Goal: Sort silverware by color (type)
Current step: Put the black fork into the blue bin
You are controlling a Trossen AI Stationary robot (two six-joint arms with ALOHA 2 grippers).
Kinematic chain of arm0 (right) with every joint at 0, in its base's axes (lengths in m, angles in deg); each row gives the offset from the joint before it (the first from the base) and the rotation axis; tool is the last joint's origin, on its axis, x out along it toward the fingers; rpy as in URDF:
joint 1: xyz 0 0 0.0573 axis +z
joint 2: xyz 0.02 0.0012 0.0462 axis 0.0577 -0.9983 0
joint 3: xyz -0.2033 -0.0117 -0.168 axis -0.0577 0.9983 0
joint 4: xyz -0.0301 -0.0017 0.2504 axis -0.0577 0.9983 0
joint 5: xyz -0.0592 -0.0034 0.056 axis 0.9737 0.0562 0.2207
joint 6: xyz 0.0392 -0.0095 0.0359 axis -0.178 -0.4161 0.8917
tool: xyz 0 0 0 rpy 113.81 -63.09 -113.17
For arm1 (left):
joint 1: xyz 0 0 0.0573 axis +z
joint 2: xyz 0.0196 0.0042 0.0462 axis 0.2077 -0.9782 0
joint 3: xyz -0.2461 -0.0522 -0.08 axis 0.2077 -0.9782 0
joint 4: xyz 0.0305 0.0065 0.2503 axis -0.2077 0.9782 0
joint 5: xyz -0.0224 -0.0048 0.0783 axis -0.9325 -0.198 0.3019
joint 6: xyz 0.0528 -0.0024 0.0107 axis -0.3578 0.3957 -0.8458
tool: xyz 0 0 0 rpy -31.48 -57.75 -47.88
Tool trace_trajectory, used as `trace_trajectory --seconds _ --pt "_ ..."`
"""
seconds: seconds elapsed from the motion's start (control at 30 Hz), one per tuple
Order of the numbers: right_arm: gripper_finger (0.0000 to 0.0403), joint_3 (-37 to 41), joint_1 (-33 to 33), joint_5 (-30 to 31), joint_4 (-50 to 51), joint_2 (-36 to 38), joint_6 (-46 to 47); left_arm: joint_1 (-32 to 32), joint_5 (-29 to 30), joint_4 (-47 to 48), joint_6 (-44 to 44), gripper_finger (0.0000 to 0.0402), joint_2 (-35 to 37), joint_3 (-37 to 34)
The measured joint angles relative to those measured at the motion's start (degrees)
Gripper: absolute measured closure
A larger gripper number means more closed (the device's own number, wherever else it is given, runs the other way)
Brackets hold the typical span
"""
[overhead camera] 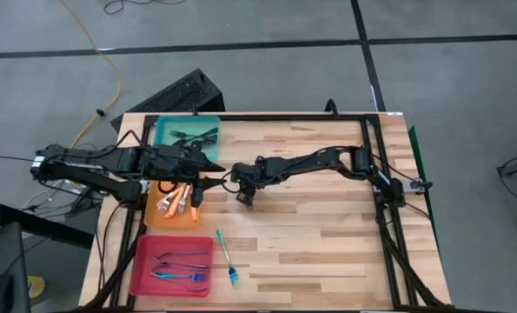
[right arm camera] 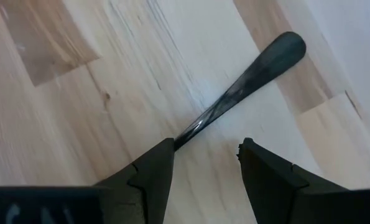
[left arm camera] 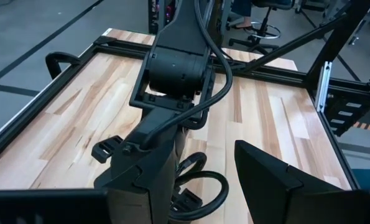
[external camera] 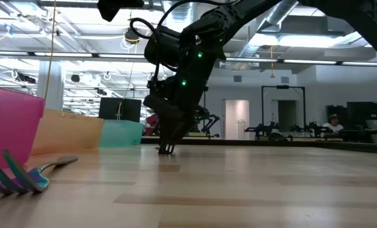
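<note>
The right gripper's (right arm camera: 204, 163) two dark fingers (right arm camera: 148, 174) are standing apart with a clear gap between them, pointing down at the desk (overhead camera: 328, 226) and straddling the near end of a dark grey-black utensil handle (right arm camera: 247, 78) that is lying flat on the wood; whether the fingertips are touching it cannot be told. In the high view this gripper (overhead camera: 244, 198) is sitting near the middle of the desk, a little toward its left edge, and in the low view it (external camera: 166, 148) is reaching down to the tabletop.

The left gripper (overhead camera: 197, 196) is hovering over the inner edge of the orange tray (overhead camera: 152, 213), with an orange-handled fork (overhead camera: 181, 198) just beside it. Its fingers (left arm camera: 278, 180) are standing parted, and nothing is showing between them.

Along the desk's left edge three trays are lying in a row. The teal tray (overhead camera: 164, 130), at the far left corner, is holding dark forks (overhead camera: 195, 136). The orange tray, in the middle, is holding orange-handled forks. The pink tray (overhead camera: 145, 261), at the near left corner, is holding several slim pieces (overhead camera: 180, 265), one with a blue end. A teal-handled fork (overhead camera: 227, 258) is lying loose on the wood just beside the pink tray, toward the near edge.
</note>
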Motion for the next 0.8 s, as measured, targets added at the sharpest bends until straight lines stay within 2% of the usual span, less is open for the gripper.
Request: trace_trajectory --seconds 0.07,0.2,0.47,0.8 --pt "0.0198 0.0 0.3 -0.2 -0.1 0.0 0.1 0.0 0.0 0.0 0.0 0.0251 0.0 0.0" --pt "0.0198 0.0 1.2 3.3 0.0 0.2 0.2 0.0 0.0 0.0 0.0 0.0251 0.0 0.0" --pt "0.0198 0.0 2.2 4.7 -1.4 1.6 0.5 0.0 0.0 0.0 0.0 0.0251 0.0 0.0" --pt "0.0198 -0.1 2.9 3.5 -3.3 -0.9 3.6 0.0 0.0 -0.1 0.7 0.0251 0.0 0.0"
